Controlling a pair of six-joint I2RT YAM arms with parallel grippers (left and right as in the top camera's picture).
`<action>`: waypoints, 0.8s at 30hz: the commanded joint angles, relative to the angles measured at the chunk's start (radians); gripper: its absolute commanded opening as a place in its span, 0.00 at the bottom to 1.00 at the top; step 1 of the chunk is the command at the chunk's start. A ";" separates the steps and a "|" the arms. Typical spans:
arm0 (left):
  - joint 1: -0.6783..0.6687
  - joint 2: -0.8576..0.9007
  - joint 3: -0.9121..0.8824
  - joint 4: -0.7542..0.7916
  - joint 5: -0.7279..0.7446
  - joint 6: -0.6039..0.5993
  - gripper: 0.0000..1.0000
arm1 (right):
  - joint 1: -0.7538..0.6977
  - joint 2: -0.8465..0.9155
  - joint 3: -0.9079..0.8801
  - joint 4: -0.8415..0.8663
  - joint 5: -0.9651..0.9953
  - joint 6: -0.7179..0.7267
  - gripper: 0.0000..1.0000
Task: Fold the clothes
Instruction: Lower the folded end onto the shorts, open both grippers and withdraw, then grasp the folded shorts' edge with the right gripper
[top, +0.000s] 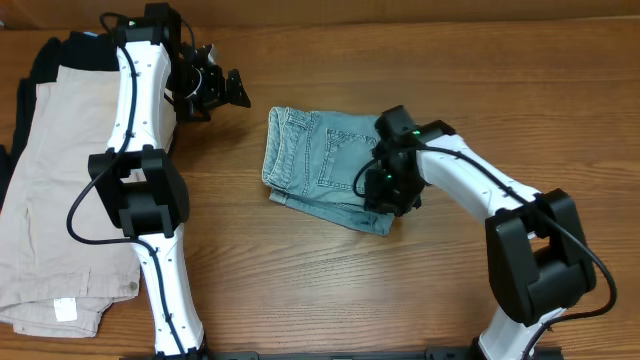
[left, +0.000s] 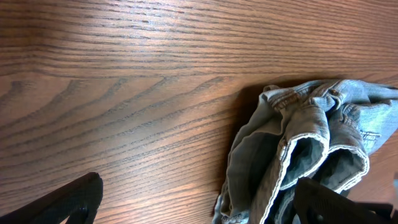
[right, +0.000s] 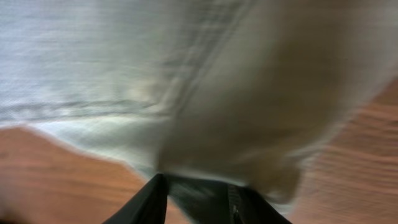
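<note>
Shorts (top: 325, 165): overhead shows them as a compact folded bundle on the table (top: 300, 290). The right gripper (top: 385, 188) sits on their edge. The left gripper (top: 215, 88) is well apart from them, jaws wide, holding nothing. Beige trousers (top: 50, 200) lie under the left arm.

Left wrist: shorts (left: 311, 143) are ahead and right of the spread fingers (left: 68, 202), with bare wood between those fingers.

Right wrist: blurred. Denim (right: 186, 81) is right at the fingertips (right: 155, 199) and the jaws are narrow. Can't tell if cloth is pinched.

Judgement: late fold or tidy step. The next move needs the right gripper to open and lift clear of that edge without dragging the bundle. The left gripper is free to pin.
</note>
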 joint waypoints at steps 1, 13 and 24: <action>-0.002 -0.005 0.023 0.008 0.016 -0.007 1.00 | -0.096 -0.023 -0.058 0.059 0.041 0.025 0.36; -0.038 -0.003 0.023 0.107 0.005 -0.007 1.00 | -0.399 -0.023 -0.043 0.324 0.122 0.009 0.34; -0.060 -0.003 0.023 0.160 -0.002 -0.007 1.00 | -0.356 -0.026 0.373 -0.172 -0.111 -0.074 0.53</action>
